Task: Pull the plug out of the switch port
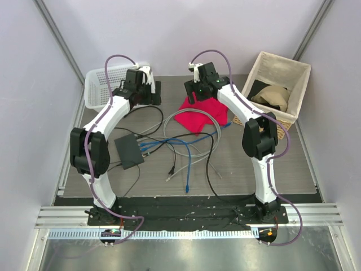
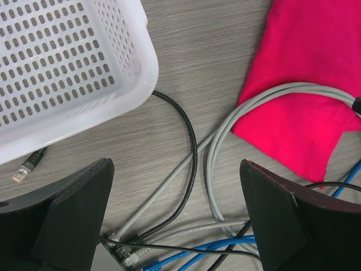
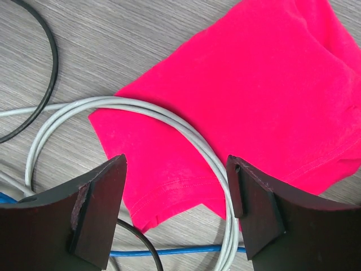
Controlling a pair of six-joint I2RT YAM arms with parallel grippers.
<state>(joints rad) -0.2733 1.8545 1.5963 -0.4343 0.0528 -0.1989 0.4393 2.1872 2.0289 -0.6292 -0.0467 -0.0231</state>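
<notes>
The switch is a flat black box on the table, left of centre. Several plugs sit in the sockets on its right edge, with grey, black and blue cables running off to the right. The left wrist view shows these plugs at the bottom edge. My left gripper is open and empty, above the table beyond the switch. My right gripper is open and empty over the red cloth.
A red cloth lies at the back centre under a grey cable coil. A white perforated basket stands at the back left. A wicker basket with cloth stands at the back right. Loose blue cables trail toward the front.
</notes>
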